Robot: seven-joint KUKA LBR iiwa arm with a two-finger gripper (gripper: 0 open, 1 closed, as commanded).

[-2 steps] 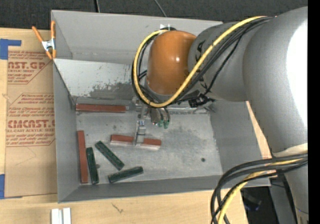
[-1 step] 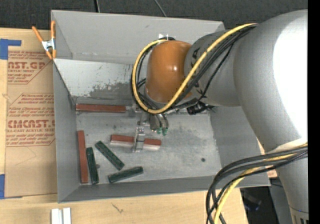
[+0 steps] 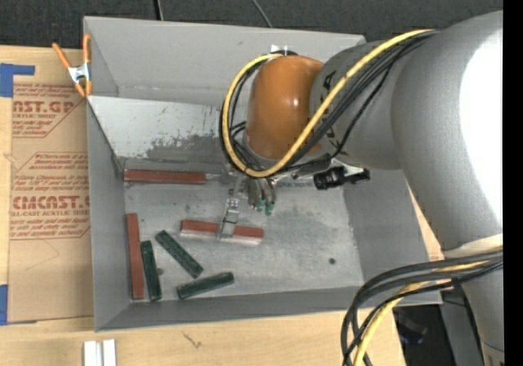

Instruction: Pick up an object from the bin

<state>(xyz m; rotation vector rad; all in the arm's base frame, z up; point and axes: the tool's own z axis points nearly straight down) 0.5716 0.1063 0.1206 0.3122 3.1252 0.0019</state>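
Just red bars point(image 3: 163, 177), green bars point(image 3: 178, 253) in grey bin point(image 3: 306, 246); claw point(image 3: 231, 222) over centre bar point(image 3: 250, 234).

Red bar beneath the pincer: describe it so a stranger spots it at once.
Find the grey bin, then the pincer over its floor. Right beneath lies the red bar, mid-floor. The back red bar and left red bar lie by the walls.

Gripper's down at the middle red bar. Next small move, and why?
Likely a short straight lift to test the grasp. The gripper sits across the middle red bar near its centre. That bar lies flat, apart from the nearest green stick, so nothing should snag.
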